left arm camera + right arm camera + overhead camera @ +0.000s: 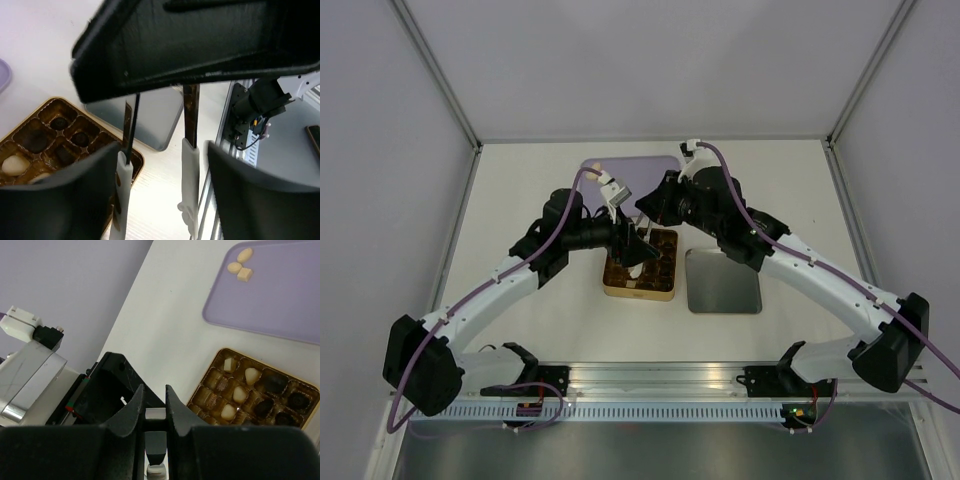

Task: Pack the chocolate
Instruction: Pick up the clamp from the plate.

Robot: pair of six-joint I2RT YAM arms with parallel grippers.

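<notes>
The gold gridded tin sits mid-table under both grippers. In the right wrist view the tin holds several cream chocolates and dark chocolates. Three cream pieces lie on the purple tray. My right gripper is shut on the joined end of the tweezers. The tweezers' two white-tipped arms hang between the fingers of my left gripper, which is open; its left finger is against one arm. The left wrist view also shows the tin with dark pieces.
A grey metal lid lies flat right of the tin, also in the left wrist view. The purple tray is behind the tin. An aluminium rail runs along the near edge. Grey walls enclose the table.
</notes>
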